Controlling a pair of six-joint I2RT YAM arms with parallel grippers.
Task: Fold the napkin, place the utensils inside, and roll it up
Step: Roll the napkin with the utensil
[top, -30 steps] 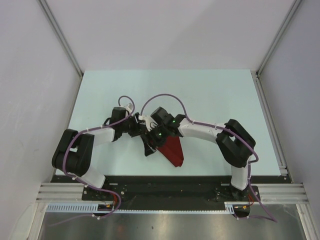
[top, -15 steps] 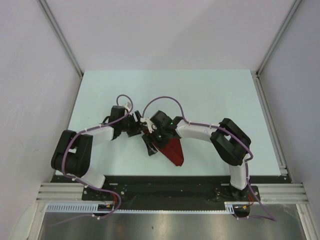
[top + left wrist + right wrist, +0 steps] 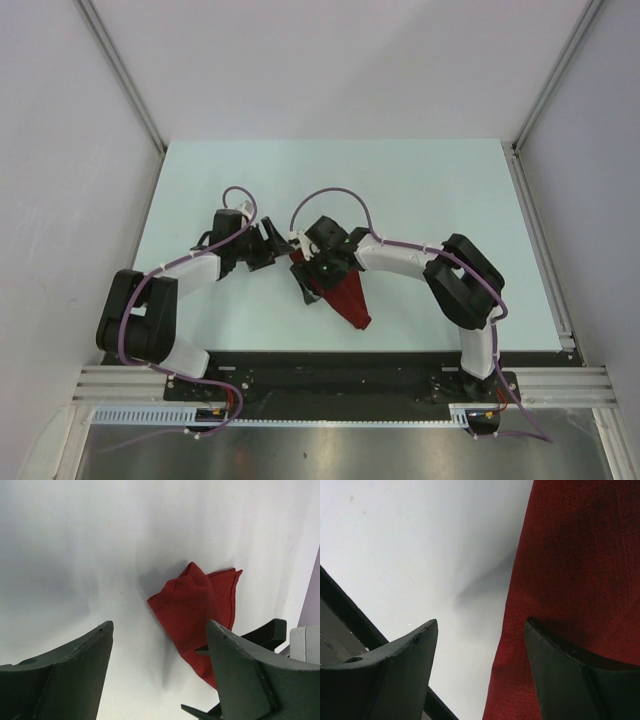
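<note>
The dark red napkin [image 3: 345, 295] lies bunched in a narrow wedge near the table's front middle. It also shows in the left wrist view [image 3: 200, 610] and the right wrist view [image 3: 580, 565]. My right gripper [image 3: 306, 284] is open at the napkin's left edge [image 3: 480, 630]; one finger [image 3: 580, 680] is over the cloth and the other [image 3: 385, 670] over bare table. My left gripper [image 3: 276, 245] is open and empty [image 3: 160, 632], a little left of the napkin and apart from it. No utensils are in view.
The pale table [image 3: 420, 190] has walls at the left, right and back. A black rail [image 3: 330, 365] runs along the front edge and shows as a dark strip in the right wrist view [image 3: 345, 610].
My left gripper has drawn back up and to the left, away from the napkin. The right gripper has shifted slightly, and the napkin's lower tip has moved a little right.
</note>
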